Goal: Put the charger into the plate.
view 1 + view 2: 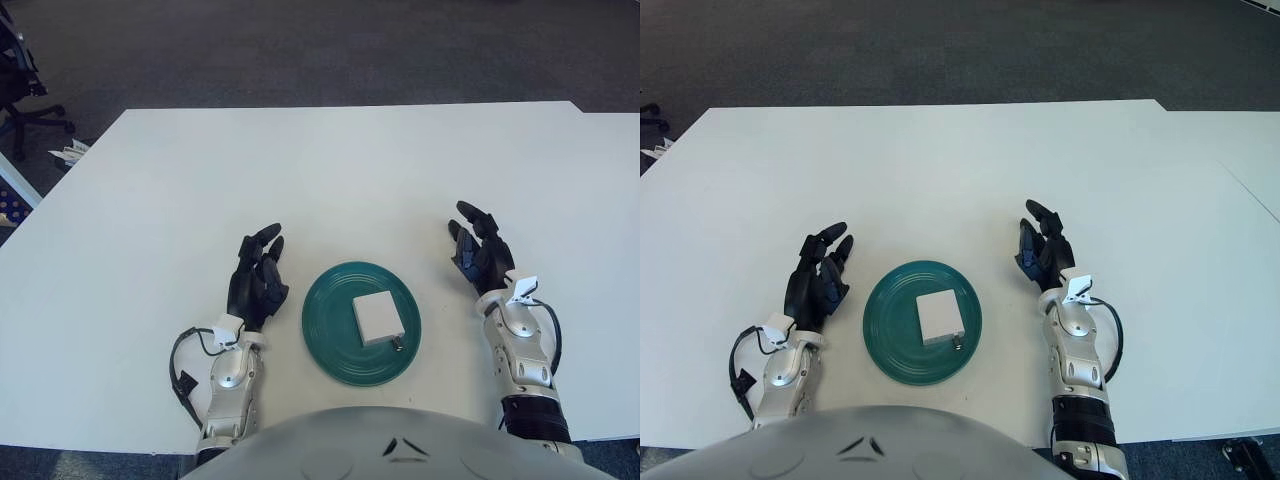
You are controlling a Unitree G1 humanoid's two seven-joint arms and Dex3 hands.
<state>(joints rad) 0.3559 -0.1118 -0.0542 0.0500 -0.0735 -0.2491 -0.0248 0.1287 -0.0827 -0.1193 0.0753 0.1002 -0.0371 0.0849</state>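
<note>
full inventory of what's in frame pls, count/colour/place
charger: 1, white, lying in the plate, right of its centre
plate: 1, dark green, near table edge between the hands
table: 1, white, fills most of the view
office chair: 1, black, on the floor at far left, partly cut off
left hand: 1, black, left of the plate, fingers open, holding nothing
right hand: 1, black, right of the plate, fingers open, holding nothing

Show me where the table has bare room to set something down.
The widest bare patch of the table runs from the far edge down to both hands. Smaller strips lie outside the left hand and outside the right hand. It is crowded between the hands, where the plate holds the charger.
</note>
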